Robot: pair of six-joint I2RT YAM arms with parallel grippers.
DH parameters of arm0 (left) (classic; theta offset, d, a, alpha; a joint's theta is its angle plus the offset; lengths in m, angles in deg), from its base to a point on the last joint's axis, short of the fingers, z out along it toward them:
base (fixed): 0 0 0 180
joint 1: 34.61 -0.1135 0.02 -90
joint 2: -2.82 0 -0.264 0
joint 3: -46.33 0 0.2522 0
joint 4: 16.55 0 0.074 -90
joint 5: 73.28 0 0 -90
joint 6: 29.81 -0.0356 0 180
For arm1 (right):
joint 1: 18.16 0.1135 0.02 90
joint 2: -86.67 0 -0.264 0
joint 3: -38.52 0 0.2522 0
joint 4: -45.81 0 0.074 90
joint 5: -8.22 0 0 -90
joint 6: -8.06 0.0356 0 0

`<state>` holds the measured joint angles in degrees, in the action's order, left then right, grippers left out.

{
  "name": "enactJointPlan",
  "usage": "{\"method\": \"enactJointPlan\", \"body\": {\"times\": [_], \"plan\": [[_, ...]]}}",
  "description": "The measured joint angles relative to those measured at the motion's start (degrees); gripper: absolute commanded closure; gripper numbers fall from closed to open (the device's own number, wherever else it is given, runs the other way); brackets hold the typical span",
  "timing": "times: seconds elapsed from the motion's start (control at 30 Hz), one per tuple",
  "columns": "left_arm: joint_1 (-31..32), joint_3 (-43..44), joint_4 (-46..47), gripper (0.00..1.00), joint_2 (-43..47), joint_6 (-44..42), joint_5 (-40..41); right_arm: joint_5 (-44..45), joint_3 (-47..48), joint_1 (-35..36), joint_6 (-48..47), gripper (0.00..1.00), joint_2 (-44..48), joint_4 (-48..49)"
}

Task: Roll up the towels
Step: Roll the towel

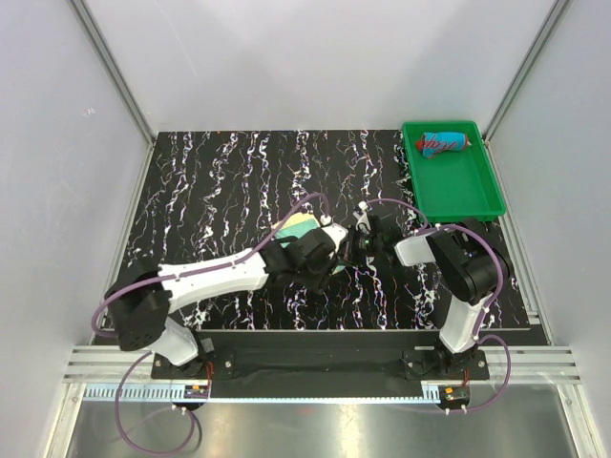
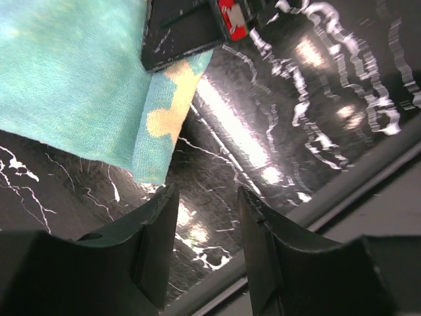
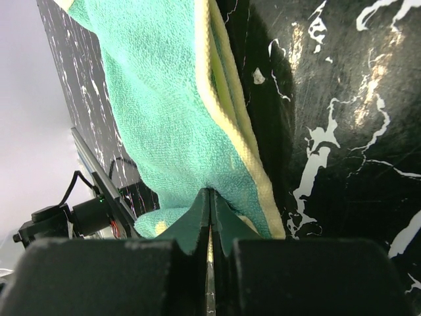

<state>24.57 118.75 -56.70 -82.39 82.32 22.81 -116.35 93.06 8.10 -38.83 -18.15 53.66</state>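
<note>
The right gripper (image 3: 210,197) has its two fingers pressed tight on a doubled edge of the pale yellow and teal towel (image 3: 164,99). In the right wrist view the cloth spreads away from the pinch toward 12 o'clock. The left gripper (image 2: 207,214) has its fingers (image 2: 161,243) parted with nothing between them, low over the black marbled table (image 2: 316,118). The same towel lies at 11 o'clock from those fingers, its near corner just short of them, with a dark part of the other arm's gripper over its upper edge. Seen from overhead, the two grippers come together near the middle of the table, and the towel shows at 11 o'clock from the left wrist, partly hidden by it. Well apart, at 1 o'clock from the grippers, the red and blue towel (image 1: 444,141) lies as a short roll at the far end of the green tray (image 1: 458,191), which sits at the table's far right corner.
</note>
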Motion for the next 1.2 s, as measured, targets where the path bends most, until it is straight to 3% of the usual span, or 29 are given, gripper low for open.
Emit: {"method": "enactJointPlan", "body": {"times": [0.57,0.73,0.97,1.2], "plan": [[0.50,2.75,-1.20,0.56,-12.72,-2.80,7.32,-0.55,0.90,0.00,0.26,0.98,-1.03,-0.02],[0.50,2.95,-1.25,0.56,-14.36,-2.67,9.51,-0.61,0.98,0.00,0.26,0.98,-1.11,-0.04],[0.50,3.26,-1.38,0.48,-14.86,-2.73,11.78,-0.66,1.31,0.00,0.28,0.98,-1.38,-0.07],[0.50,3.26,-0.87,0.53,-16.46,-2.86,12.31,-0.96,1.68,0.00,0.28,0.99,-1.77,-0.09]]}}
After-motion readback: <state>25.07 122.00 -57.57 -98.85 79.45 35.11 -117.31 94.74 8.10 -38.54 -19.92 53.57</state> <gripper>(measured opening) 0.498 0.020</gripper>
